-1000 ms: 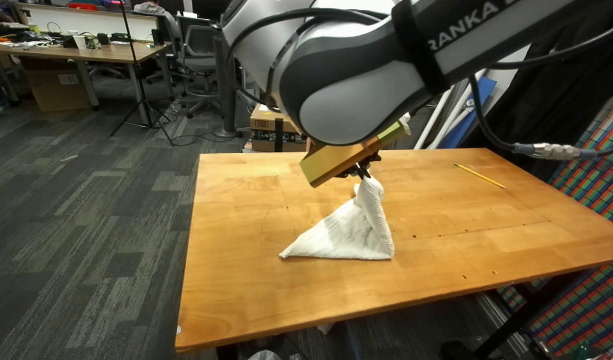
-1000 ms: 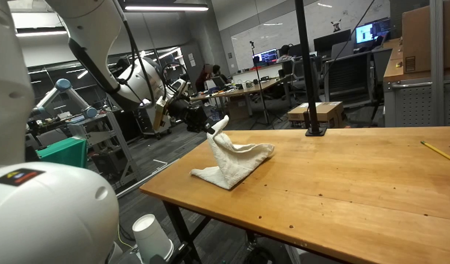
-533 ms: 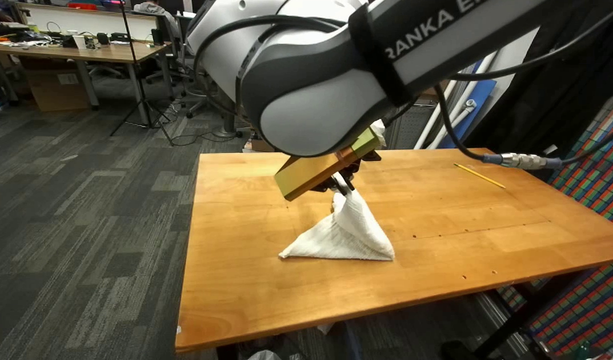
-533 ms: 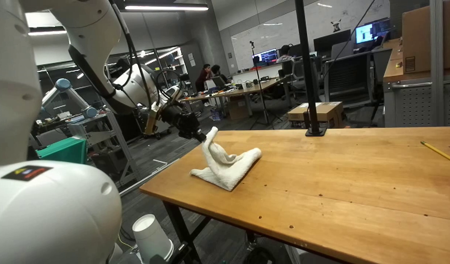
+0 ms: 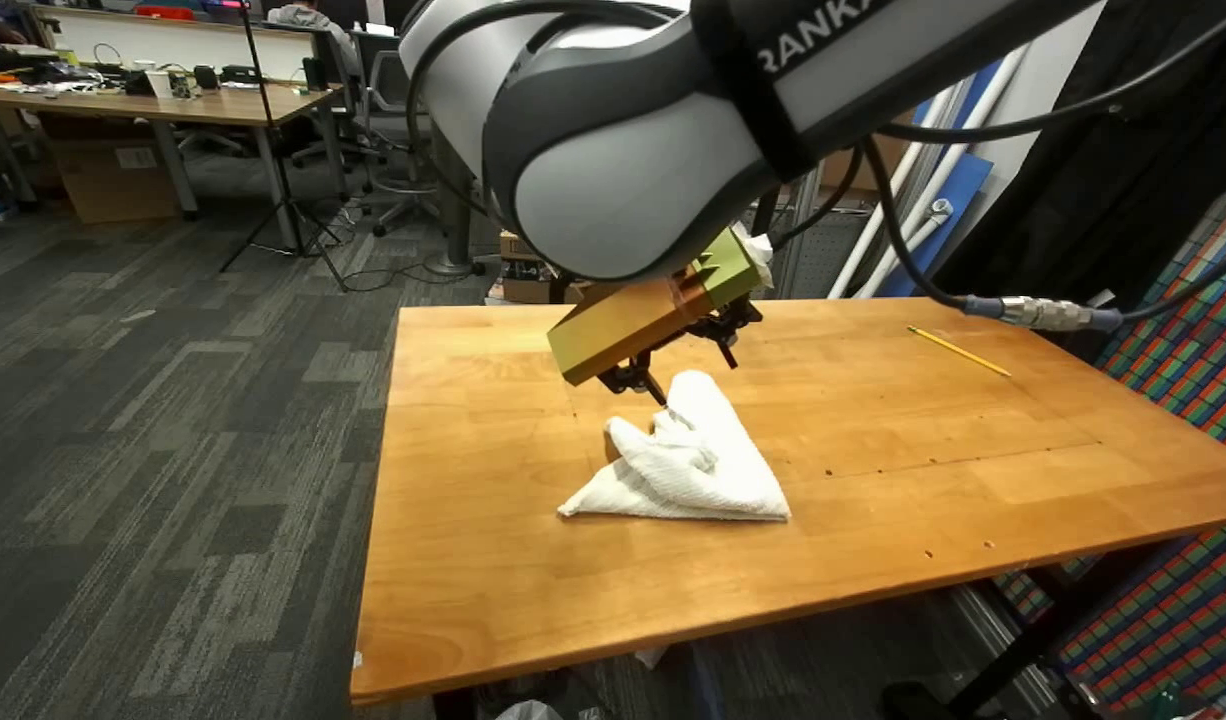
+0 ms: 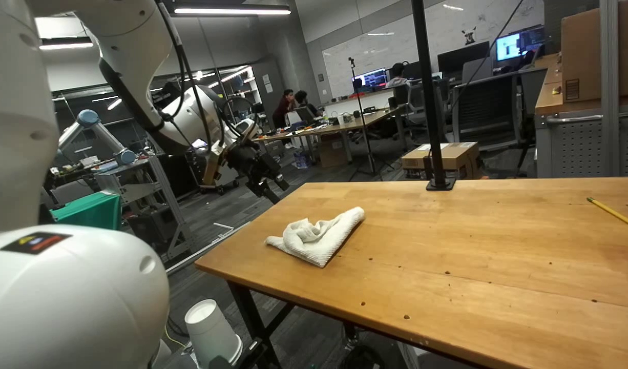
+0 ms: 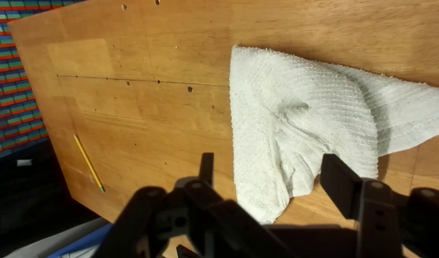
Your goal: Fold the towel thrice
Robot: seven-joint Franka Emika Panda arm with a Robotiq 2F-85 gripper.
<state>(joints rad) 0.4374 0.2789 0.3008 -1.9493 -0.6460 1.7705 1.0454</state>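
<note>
Spread fingers point(image 6: 270, 194) held clear of bunched white towel point(image 6: 316, 241)

The towel is seen toward the left edge of the tabletop point(image 5: 493, 600) in both exterior views. It is partly folded: a flap is turned over onto the rest, a rumpled curl is raised at the middle, and a flat point is stretched out toward the left edge. The fingers are parted and released, and a gap between them and the towel is shown in an exterior view. In the wrist view, one is seen against the tabletop and its mate in front of the towel. Above the fingers, a gold-coloured block point(image 5: 628, 325) is carried on the arm point(image 5: 633, 190). Near the far right corner in an exterior view, a yellow pencil point(image 5: 958, 350) is laid roughly along the right edge.
</note>
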